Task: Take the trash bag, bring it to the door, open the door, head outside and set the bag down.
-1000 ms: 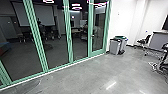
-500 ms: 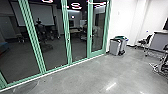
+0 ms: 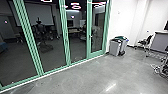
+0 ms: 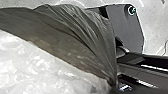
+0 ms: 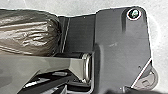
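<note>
In the left wrist view, the trash bag (image 4: pixel 75 32), dark and thin with a pale, crinkled part, narrows into tight folds at my left gripper (image 4: pixel 113 84), which is shut on it. The bag's rounded, shiny brown side (image 5: pixel 27 32) lies beside the robot's dark base plate in the right wrist view. My right gripper's state cannot be made out. A glass door (image 3: pixel 96 35) with a green frame and a handle stands closed at the right end of the glass wall in the head view.
Green-framed glass panels (image 3: pixel 51 37) run along the left, with a dim room and reflections in them. Grey bins (image 3: pixel 115 47) stand against the white wall right of the door. Farther right are a black chair (image 3: pixel 145 42) and a grey desk (image 3: pixel 161 41).
The head view has shifted with the robot's motion: the green posts at the left now appear farther left, while the bins hardly differ in place.
</note>
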### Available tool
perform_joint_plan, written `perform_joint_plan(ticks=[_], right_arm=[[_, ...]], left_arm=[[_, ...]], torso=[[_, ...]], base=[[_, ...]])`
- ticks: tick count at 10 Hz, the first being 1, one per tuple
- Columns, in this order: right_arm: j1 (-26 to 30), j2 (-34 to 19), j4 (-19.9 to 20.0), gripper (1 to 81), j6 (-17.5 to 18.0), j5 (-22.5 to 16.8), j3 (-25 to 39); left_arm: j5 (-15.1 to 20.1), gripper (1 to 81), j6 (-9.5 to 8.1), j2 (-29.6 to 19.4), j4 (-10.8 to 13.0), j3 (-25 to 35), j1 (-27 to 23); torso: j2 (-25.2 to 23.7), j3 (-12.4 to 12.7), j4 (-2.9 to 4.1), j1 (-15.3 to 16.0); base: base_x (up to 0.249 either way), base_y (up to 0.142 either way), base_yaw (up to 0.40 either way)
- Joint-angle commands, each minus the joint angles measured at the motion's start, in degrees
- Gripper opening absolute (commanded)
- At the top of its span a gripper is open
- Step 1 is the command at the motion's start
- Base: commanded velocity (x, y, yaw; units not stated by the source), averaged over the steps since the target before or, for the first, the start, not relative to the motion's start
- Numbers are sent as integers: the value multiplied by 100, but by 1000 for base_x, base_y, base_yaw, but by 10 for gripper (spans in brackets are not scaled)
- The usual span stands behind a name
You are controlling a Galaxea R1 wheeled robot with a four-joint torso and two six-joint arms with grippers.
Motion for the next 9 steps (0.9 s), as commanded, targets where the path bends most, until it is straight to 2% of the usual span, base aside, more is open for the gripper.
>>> perform_joint_plan(ticks=[1, 9], right_arm=[[278, 15, -57, 811, -16, -292, 11], [260, 15, -57, 811, -16, -284, 11]], left_arm=[[411, 10, 32, -23, -43, 14, -378], [411, 10, 40, -14, -43, 6, -378]], torso=[[0, 0, 0, 0], [0, 0, 0, 0]], base=[[160, -85, 0], [161, -86, 0]])
